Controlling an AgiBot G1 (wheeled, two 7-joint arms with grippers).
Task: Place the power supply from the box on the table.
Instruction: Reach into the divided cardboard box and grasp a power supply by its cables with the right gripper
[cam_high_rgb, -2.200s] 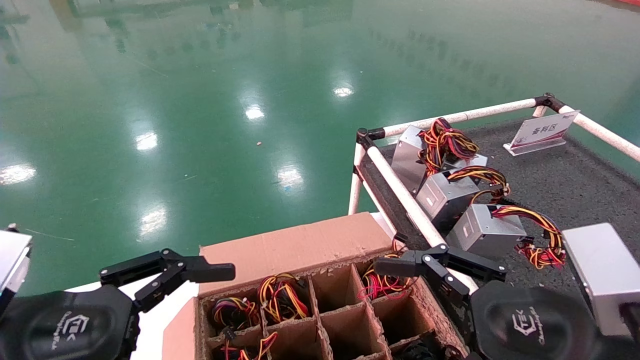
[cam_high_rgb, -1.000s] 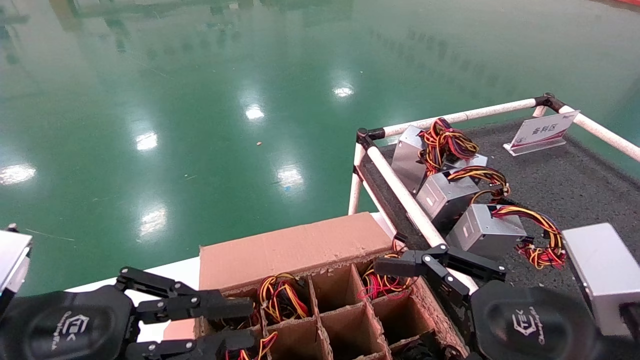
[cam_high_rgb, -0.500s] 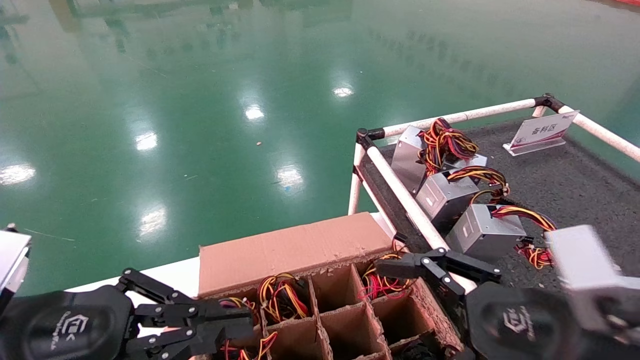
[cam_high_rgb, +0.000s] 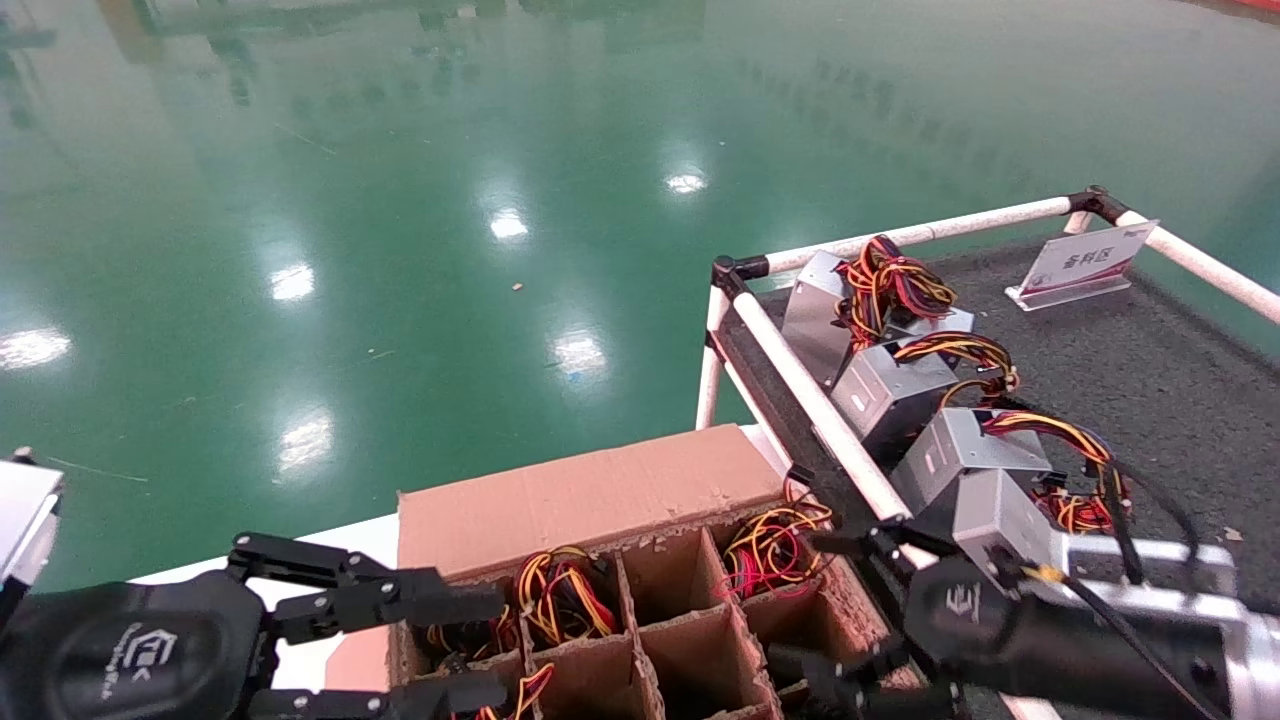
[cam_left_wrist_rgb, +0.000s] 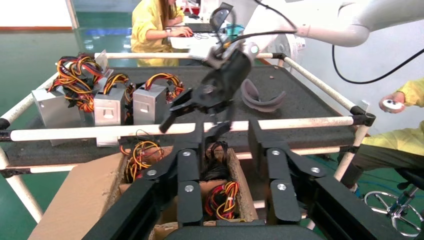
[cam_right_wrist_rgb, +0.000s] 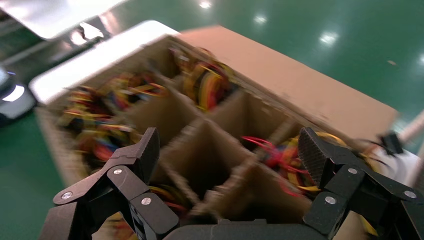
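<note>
The box (cam_high_rgb: 590, 495) is a brown carton with a grid of cells. In its far right cell lies the power supply (cam_high_rgb: 772, 548), of which only loose red and yellow wires show; its case is hidden. My right gripper (cam_high_rgb: 800, 600) hangs open over the box's right cells, just this side of those wires (cam_right_wrist_rgb: 280, 152), with nothing between its fingers (cam_right_wrist_rgb: 142, 150). Over the box's left cells my left gripper (cam_high_rgb: 490, 648) stands slightly open and empty. The table (cam_high_rgb: 1150, 370) is the dark grey surface to the right, behind a white rail.
Three silver units with tied wire bundles (cam_high_rgb: 965, 455) (cam_high_rgb: 895, 385) (cam_high_rgb: 820, 300) stand along the table's left rail (cam_high_rgb: 800, 385). A white sign (cam_high_rgb: 1085, 262) stands at the back. Other cells hold wire bundles (cam_high_rgb: 560, 595). In the left wrist view, people (cam_left_wrist_rgb: 155, 20) are beyond the table.
My right wrist has turned and come down lower over the box's right cells. My left gripper stayed at the same height over the left cells and drew its fingers closer together.
</note>
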